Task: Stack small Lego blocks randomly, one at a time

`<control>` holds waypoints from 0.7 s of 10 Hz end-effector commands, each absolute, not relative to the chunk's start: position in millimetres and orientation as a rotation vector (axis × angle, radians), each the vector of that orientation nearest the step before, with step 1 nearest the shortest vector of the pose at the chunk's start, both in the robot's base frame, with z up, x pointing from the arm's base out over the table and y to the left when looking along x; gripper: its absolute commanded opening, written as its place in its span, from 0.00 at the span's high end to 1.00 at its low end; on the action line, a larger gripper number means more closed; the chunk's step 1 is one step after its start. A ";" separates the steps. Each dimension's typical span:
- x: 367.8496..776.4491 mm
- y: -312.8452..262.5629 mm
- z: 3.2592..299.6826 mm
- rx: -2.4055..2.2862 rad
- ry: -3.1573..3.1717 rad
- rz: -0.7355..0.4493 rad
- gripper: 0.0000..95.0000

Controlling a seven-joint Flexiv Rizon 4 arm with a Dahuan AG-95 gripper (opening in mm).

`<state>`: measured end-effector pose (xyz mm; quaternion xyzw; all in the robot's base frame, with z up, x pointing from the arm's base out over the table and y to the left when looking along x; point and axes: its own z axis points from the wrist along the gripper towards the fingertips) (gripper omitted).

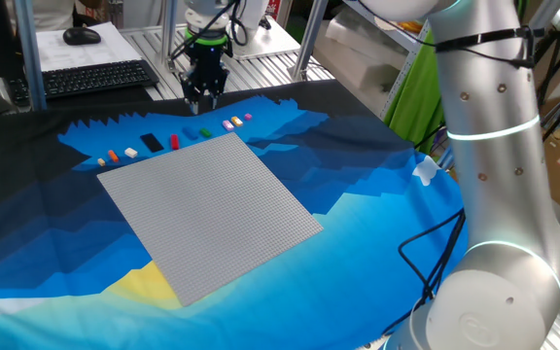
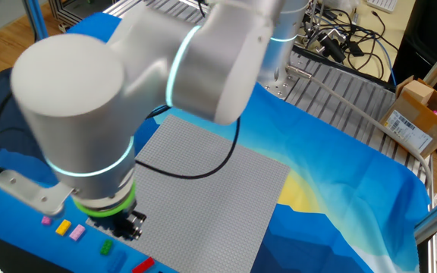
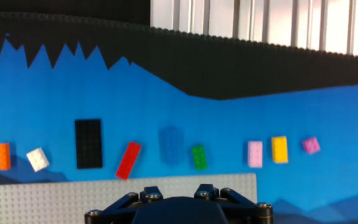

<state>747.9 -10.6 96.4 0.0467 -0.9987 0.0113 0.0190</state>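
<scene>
Where blue cloth (image 1: 377, 204) covers table | grey baseplate (image 1: 207, 209) | keyboard (image 1: 95, 78) behind

end effector (image 1: 205, 97) above block row | small Lego blocks (image 1: 174, 142) along far edge | grey baseplate (image 1: 210, 214) mid-cloth

Setting: robotics lab bench. Evidence: aluminium extrusion frame (image 1: 171, 39) and slatted metal tabletop (image 2: 340, 95) under a blue printed cloth (image 1: 377, 194); keyboard (image 1: 95, 78) and mouse (image 1: 82, 36) past the far left corner; loose cable bundle (image 2: 347, 34) and a cardboard box (image 2: 419, 117) off the right edge; large silver robot arm (image 1: 494, 126) mounted beside it.
</scene>
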 end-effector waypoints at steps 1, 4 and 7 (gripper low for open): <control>748.9 -9.6 87.3 0.136 -3.124 0.024 0.80; 748.7 -7.3 90.7 0.129 -3.119 0.024 0.80; 749.0 -5.8 95.8 0.097 -3.064 0.056 0.80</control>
